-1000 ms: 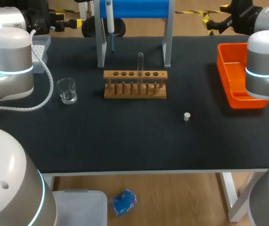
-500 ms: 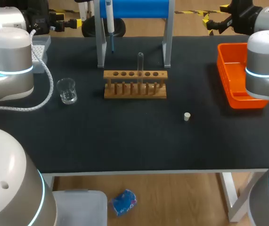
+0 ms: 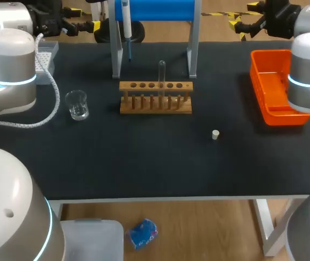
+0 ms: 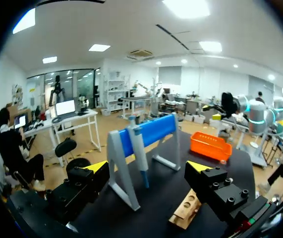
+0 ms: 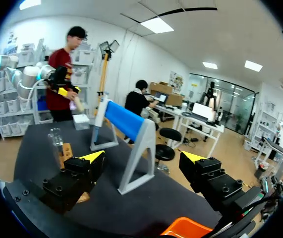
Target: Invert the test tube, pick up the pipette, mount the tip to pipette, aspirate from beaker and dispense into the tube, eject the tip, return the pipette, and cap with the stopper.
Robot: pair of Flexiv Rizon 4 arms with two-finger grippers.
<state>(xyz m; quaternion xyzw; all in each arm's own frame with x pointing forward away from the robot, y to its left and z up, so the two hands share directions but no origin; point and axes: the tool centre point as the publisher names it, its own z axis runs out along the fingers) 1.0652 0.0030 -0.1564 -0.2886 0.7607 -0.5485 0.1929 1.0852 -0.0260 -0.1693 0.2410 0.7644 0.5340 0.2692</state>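
A clear test tube [image 3: 162,73] stands in a wooden rack [image 3: 155,98] at the table's middle. Behind it, the pipette [image 3: 126,26] hangs on a blue-topped stand [image 3: 153,10]. A glass beaker [image 3: 77,105] sits to the left of the rack, and a small pale stopper [image 3: 215,135] lies to the right front. My left gripper [image 3: 83,19] is at the far left corner, open and empty; its own view [image 4: 148,168] faces the stand and pipette [image 4: 140,157]. My right gripper [image 3: 245,14] is at the far right, open and empty [image 5: 142,157], looking at the stand [image 5: 126,121] and tube [image 5: 56,137].
An orange bin [image 3: 269,87] stands at the right side under my right arm. A tray of pipette tips [image 3: 45,58] sits at the far left beside my left arm, with a white cable looping past the beaker.
Both arms have shifted slightly towards the table's far edge, the right also a little outward. Nothing on the table has moved and both grippers stay open.
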